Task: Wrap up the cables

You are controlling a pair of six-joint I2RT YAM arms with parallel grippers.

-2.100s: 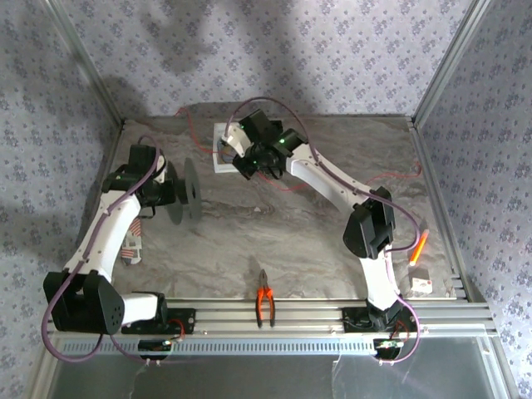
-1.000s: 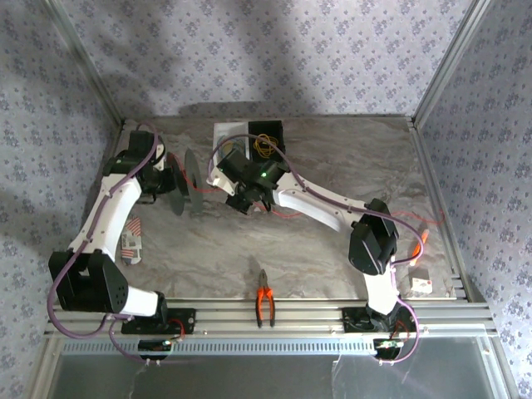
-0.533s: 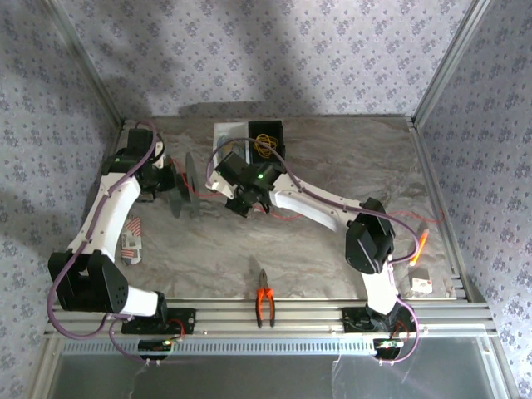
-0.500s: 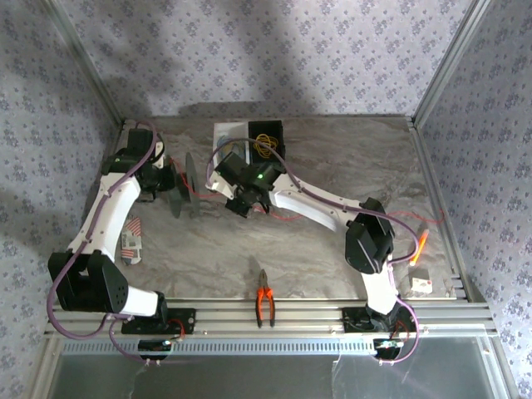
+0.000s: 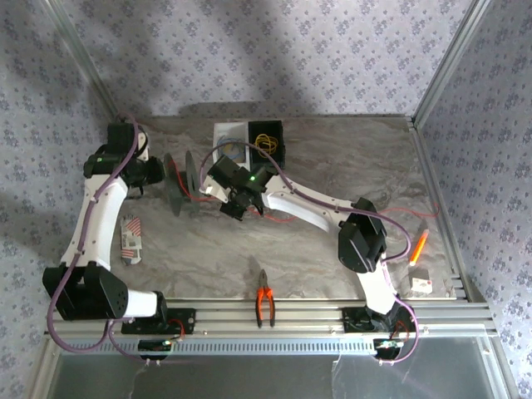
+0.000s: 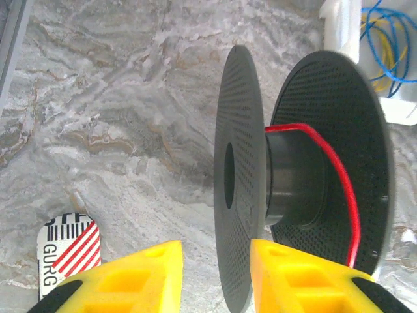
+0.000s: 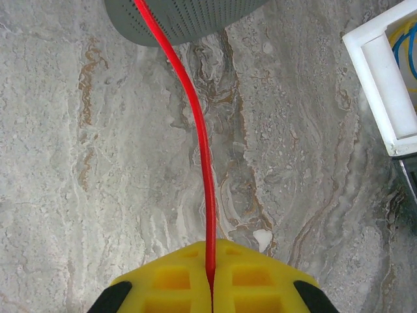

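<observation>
I'm pinching the cable in my right end effector, fingers pressed together on it. The red line is coming straight out of the seam between them. From there it is running in one nearly straight stretch away from me, well above the surface, and meeting the rim of the spool. So the cable's long axis is pointing from my right fingers directly at the spool, and the spool is lying ahead of that end effector, on its left in the top view.

My left end effector is sitting on the spool's other side with its fingers apart. The near flange is dropping into the gap between them. I can't tell whether either finger is touching it. The spool is standing on its flanges with its axis level. It is pointing across from my left fingers toward my right.

One strand is crossing the hub and curving down inside the far flange. The rest looks unwound. My right arm is the one holding the cable, so I judge it is the one to feed the next turn around the hub.
</observation>
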